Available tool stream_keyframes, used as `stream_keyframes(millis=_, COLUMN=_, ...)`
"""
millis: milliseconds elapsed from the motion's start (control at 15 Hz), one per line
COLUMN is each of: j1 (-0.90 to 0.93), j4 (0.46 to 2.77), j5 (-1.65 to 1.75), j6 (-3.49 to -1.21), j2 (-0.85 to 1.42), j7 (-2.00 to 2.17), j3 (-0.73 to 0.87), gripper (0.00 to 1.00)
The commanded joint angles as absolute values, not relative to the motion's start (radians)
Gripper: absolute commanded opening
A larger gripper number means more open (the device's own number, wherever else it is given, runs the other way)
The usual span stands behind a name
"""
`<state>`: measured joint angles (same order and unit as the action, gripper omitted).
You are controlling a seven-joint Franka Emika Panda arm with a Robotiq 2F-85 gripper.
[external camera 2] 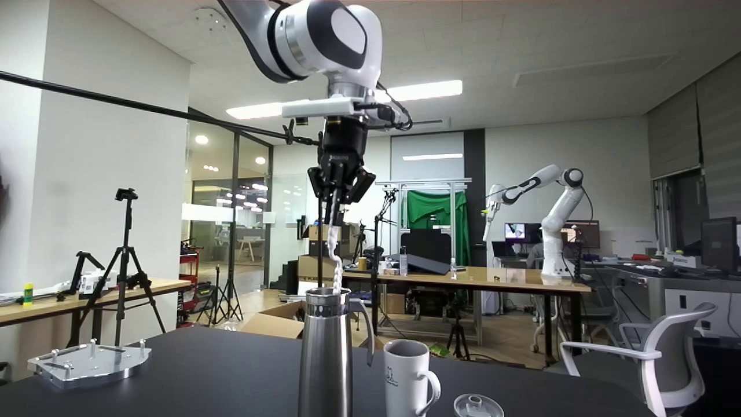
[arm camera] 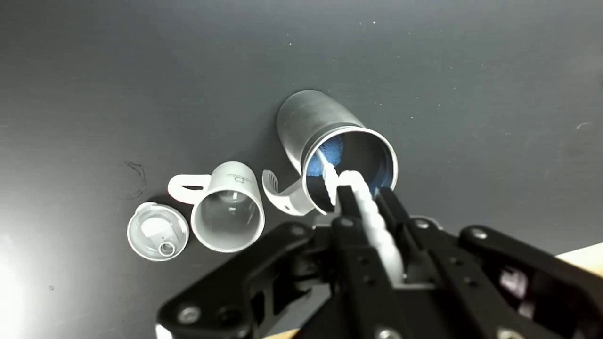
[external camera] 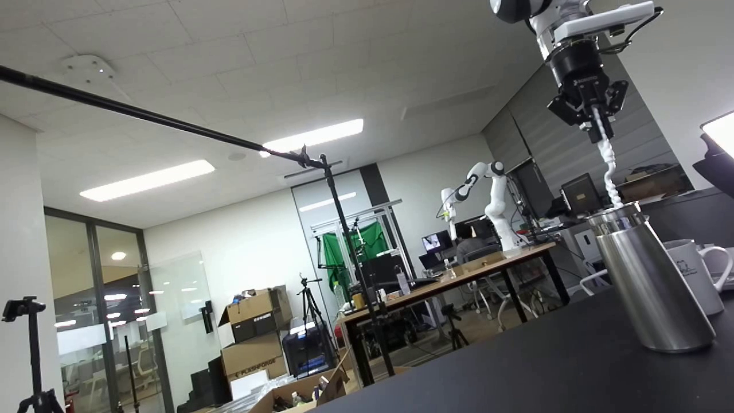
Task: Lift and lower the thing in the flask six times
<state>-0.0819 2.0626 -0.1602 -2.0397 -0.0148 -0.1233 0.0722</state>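
The thing is a white, twisted, wavy handle [external camera: 606,154], also in an exterior view [external camera 2: 338,271] and the wrist view [arm camera: 377,230]. A blue spongy part [arm camera: 332,149] shows inside the flask around its lower end. The flask is a brushed-steel vessel [external camera: 651,281] with a side handle, standing upright on the dark table; it also shows in an exterior view [external camera 2: 326,359] and the wrist view [arm camera: 313,113]. My gripper [external camera: 597,133], [external camera 2: 336,219], [arm camera: 366,189] is above the mouth, its fingers shut around the upper handle. The thing's lower end is hidden within the flask.
A white mug [external camera 2: 405,376] stands close beside the flask, also in the wrist view [arm camera: 227,219]. A clear lid [arm camera: 158,231] lies beside the mug. A metal plate with posts [external camera 2: 90,366] lies on the dark table [external camera 2: 231,353].
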Motion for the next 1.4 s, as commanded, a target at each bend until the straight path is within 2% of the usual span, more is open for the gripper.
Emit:
stream_keyframes(millis=0, j1=-0.083, j4=2.067, j5=-0.162, j6=-2.074, j2=0.083, j7=-0.116, j3=0.077, gripper=0.04)
stream_keyframes(millis=267, j1=-0.087, j4=2.045, j5=-0.179, j6=-2.085, j2=0.185, j7=-0.115, j3=0.069, gripper=0.04)
stream_keyframes(millis=867, j1=-0.077, j4=2.013, j5=-0.149, j6=-2.032, j2=0.010, j7=-0.102, j3=0.064, gripper=0.04)
stream_keyframes(millis=1267, j1=-0.068, j4=2.003, j5=-0.144, j6=-2.008, j2=-0.019, j7=-0.102, j3=0.059, gripper=0.04)
stream_keyframes(millis=1333, j1=-0.067, j4=2.003, j5=-0.146, j6=-2.007, j2=-0.016, j7=-0.095, j3=0.059, gripper=0.40)
